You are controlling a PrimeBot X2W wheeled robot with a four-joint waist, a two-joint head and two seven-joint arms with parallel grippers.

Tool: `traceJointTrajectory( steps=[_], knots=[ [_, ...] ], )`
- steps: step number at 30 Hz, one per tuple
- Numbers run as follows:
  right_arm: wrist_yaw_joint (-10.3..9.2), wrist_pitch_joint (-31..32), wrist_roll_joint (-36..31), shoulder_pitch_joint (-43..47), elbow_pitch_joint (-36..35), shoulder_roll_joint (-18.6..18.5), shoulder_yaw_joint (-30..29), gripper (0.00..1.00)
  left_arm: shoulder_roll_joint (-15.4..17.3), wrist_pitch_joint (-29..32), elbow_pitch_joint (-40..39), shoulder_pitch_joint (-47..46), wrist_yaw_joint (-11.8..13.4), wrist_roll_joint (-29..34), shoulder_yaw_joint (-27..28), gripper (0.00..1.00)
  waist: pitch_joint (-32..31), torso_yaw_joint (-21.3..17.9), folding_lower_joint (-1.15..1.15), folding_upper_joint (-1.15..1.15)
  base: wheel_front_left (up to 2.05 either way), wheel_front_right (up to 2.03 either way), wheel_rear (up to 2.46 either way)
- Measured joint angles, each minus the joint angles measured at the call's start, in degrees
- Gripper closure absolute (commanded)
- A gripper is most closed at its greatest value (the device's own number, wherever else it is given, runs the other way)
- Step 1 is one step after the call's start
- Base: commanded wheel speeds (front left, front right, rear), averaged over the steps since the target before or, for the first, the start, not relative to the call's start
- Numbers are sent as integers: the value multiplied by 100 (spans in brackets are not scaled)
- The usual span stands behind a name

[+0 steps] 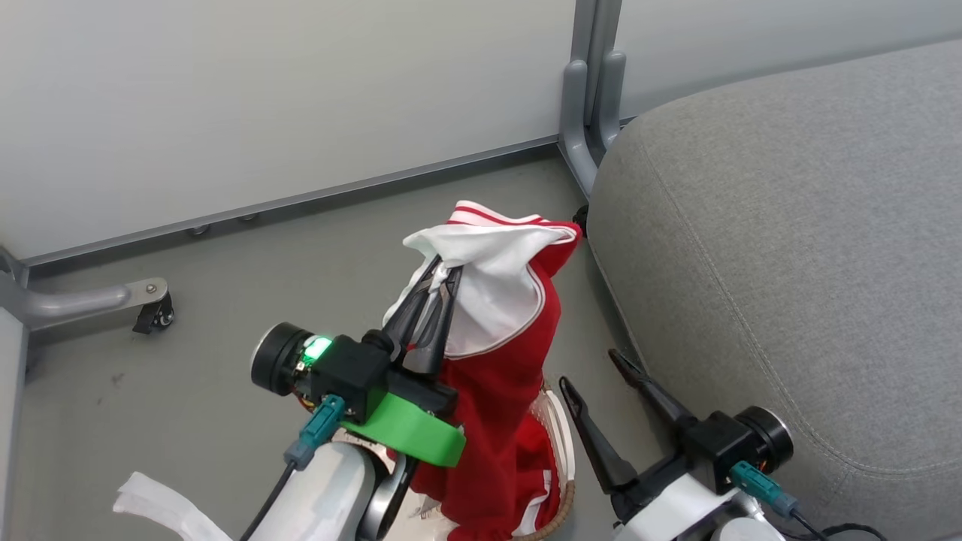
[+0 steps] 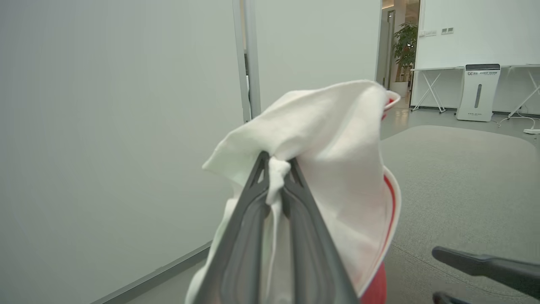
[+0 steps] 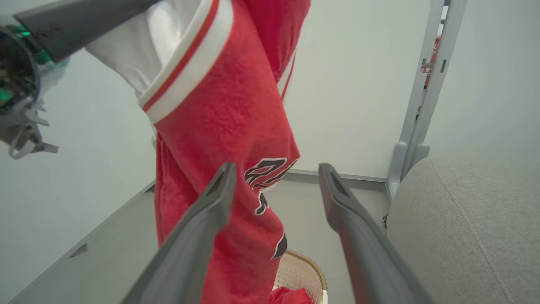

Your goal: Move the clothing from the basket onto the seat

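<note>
My left gripper [image 1: 443,274] is shut on the white panel of a red top [image 1: 503,361]. The top hangs from it down to the cream basket [image 1: 560,443], whose rim shows at the bottom edge. In the left wrist view the fingertips [image 2: 276,162] pinch a fold of the white cloth [image 2: 333,139]. My right gripper [image 1: 590,370] stands open beside the hanging top, between it and the light-grey seat [image 1: 789,263]. In the right wrist view its fingers [image 3: 277,169] frame the red top [image 3: 236,105] without touching it. More red clothing [image 3: 291,295] lies in the basket [image 3: 301,270].
A pale partition wall with a grey post [image 1: 594,90] stands behind, close to the seat's left edge. A metal leg with a caster [image 1: 154,312] rests on the grey floor at the left. A white strip [image 1: 158,503] lies near my left forearm.
</note>
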Motion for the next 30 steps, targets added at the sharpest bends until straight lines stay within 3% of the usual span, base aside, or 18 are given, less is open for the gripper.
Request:
traceJointTrajectory(
  steps=[6,18,19,20,21,30],
  knots=[
    [0,0,57,-218,181,-22,313,0,-116,155,-276,-143,-143,-56,-209,100,-18,74,0,0,0,0,0],
    [1,0,510,-550,1189,-19,658,0,-319,501,-988,-289,-275,-176,-720,100,16,233,0,0,0,0,0],
    [1,0,519,-570,1239,-20,702,14,-320,506,-1001,-289,-275,-176,-744,100,19,242,0,0,0,0,0],
    [1,0,532,-593,1293,-23,759,64,-320,532,-1003,-289,-275,-175,-772,100,22,251,0,0,0,0,0],
    [1,0,558,-604,1335,-25,809,100,-319,554,-993,-289,-275,-175,-798,100,23,259,0,0,0,0,0],
    [1,0,658,-564,1395,-138,896,100,-254,587,-645,-268,-192,-257,-723,100,53,313,0,0,0,0,0]
  ],
)
